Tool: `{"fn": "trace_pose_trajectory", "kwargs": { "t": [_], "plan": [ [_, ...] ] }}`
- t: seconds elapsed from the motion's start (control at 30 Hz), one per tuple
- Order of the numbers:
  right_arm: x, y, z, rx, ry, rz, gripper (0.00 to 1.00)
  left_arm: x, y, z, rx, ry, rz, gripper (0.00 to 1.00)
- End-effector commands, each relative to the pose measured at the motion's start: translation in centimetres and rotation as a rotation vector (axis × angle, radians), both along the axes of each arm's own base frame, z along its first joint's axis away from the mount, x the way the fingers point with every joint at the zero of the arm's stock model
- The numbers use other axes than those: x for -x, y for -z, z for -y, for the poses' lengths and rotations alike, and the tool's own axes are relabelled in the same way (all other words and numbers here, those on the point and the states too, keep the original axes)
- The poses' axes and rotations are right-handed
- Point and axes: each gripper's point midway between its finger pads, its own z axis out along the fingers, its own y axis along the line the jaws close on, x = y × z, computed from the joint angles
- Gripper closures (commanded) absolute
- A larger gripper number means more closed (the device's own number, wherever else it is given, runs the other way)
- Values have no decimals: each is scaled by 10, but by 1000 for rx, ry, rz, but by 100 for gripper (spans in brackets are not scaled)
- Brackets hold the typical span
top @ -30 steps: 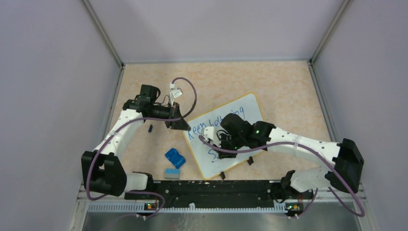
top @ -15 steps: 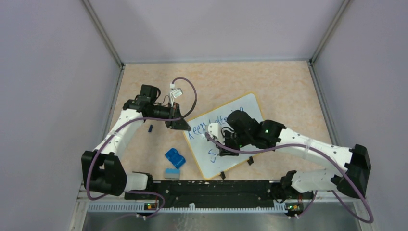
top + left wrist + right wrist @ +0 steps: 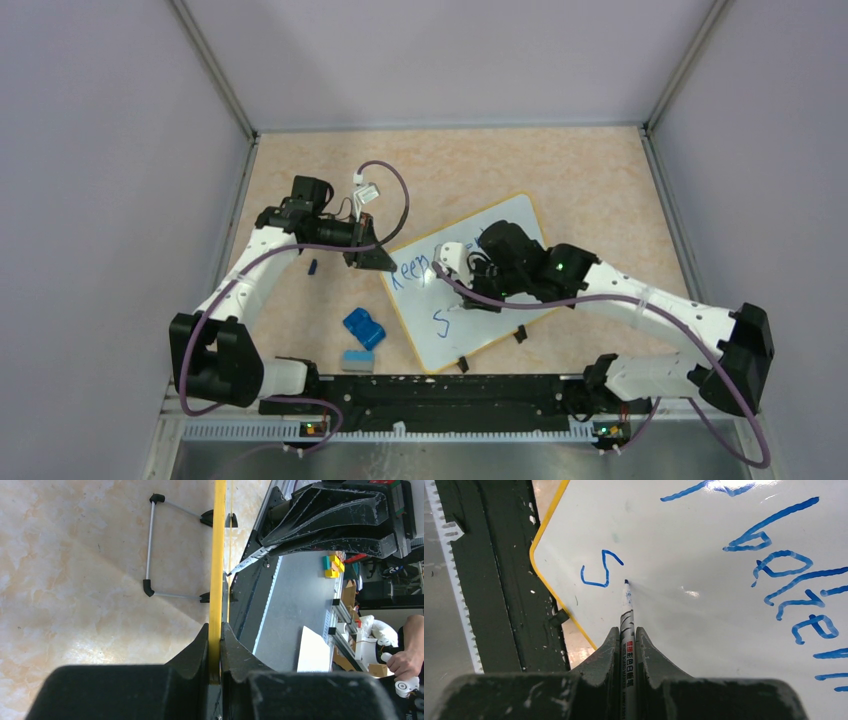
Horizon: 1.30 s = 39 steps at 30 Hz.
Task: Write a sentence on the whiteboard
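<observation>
The whiteboard (image 3: 487, 335) lies tilted on the table, with a yellow rim. My left gripper (image 3: 377, 261) is shut on its left corner; in the left wrist view the rim (image 3: 218, 555) runs edge-on between the closed fingers of the left gripper (image 3: 215, 626). The sentence shows as blue words (image 3: 408, 268) on the upper line and a single "S" (image 3: 440, 320) below. My right gripper (image 3: 470, 297) is over the board's middle. In the right wrist view the right gripper (image 3: 626, 629) is shut on a white marker (image 3: 627, 611), whose tip touches the board just right of the "S" (image 3: 600, 570).
A blue eraser (image 3: 364, 328) and a small pale block (image 3: 356, 360) lie left of the board. A small dark cap (image 3: 313, 267) lies by the left arm. Two black clips (image 3: 519, 334) sit on the board's near edge. A black rail (image 3: 440, 388) runs along the front.
My right arm has shifted up and to the right over the board, uncovering the "S". The left arm and the board have not moved.
</observation>
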Motion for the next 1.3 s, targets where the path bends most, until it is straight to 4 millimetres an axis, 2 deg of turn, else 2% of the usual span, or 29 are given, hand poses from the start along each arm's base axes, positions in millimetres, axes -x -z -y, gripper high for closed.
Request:
{"fn": "trace_pose_trajectory", "kwargs": {
  "t": [0.0, 0.6, 0.9, 1.1, 1.27],
  "plan": [
    [-11, -3, -5, -11, 25, 26, 100, -10, 16, -7, -70, -14, 62, 100],
    [-26, 1, 32, 35, 105, 44, 100, -11, 18, -6, -69, -13, 48, 100],
    [-11, -22, 15, -58, 16, 1, 100, -11, 18, -6, -69, -13, 50, 100],
    [-16, -33, 3, -98, 13, 6, 100, -11, 18, -6, -69, -12, 49, 100],
    [-25, -34, -4, -108, 34, 17, 100, -11, 19, -6, -69, -11, 49, 100]
  ]
}}
